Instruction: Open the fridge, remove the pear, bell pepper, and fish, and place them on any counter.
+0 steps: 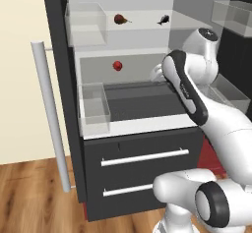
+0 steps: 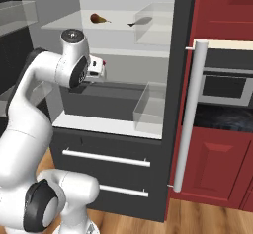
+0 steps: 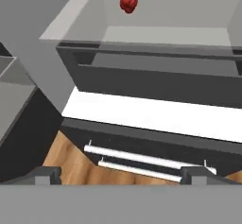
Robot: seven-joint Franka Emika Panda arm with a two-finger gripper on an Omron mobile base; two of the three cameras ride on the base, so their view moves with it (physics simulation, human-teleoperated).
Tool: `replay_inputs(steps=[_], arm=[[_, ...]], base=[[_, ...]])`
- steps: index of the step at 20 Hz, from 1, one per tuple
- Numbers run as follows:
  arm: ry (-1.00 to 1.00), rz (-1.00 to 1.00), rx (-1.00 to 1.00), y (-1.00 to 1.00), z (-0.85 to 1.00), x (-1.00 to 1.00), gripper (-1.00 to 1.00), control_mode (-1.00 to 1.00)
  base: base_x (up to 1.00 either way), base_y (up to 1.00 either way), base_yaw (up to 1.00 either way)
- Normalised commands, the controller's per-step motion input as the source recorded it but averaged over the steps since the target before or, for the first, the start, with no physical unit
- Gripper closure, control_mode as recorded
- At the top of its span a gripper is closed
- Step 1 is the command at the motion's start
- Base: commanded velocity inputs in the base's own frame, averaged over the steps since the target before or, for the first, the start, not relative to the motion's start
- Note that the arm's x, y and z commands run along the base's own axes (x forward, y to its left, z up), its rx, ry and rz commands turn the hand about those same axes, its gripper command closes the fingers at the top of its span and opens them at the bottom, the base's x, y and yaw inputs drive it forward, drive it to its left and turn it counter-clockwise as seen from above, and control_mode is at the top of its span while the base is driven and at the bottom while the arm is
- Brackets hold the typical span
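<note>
The fridge [image 1: 142, 178] stands with both doors swung wide and its shelves bare to view. On the top shelf lie the pear [image 1: 120, 19] [image 2: 97, 18] and, to its right, the fish [image 1: 163, 19] [image 2: 140, 21]. One shelf lower, near the back wall, rests the bell pepper [image 1: 117, 65] [image 3: 128, 1]. My gripper [image 2: 99, 69] [image 3: 120, 175] hovers in front of the middle shelf, open and holding nothing. Its fingertips [image 3: 47, 173] are spread wide over the drawer bars. The pepper is still some way ahead of it. The island counter is out of view.
Clear door bins [image 1: 93, 106] [image 2: 150, 107] flank the shelves. The open doors' long silver handles [image 1: 49, 114] [image 2: 190, 114] stick out on both sides. Red cabinets [image 2: 217, 159] and a built-in oven [image 2: 225, 85] stand to the right. Wooden floor [image 1: 34, 197] lies below.
</note>
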Motion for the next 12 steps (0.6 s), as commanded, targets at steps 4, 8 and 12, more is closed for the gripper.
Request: replay_inputs(steps=[4,8,12], arm=[[-0.05,-0.38,0.0,-0.33,0.22,-0.19,-1.0,-1.0],[0.0,-0.28,0.0,-0.44,0.27,-0.14,-1.0,-1.0],[0.0,-0.2,0.0,-0.27,0.16,-0.09,-1.0,-1.0]], base=[[0.0,0.0,0.0],[0.0,0.0,0.0],[0.0,0.0,0.0]])
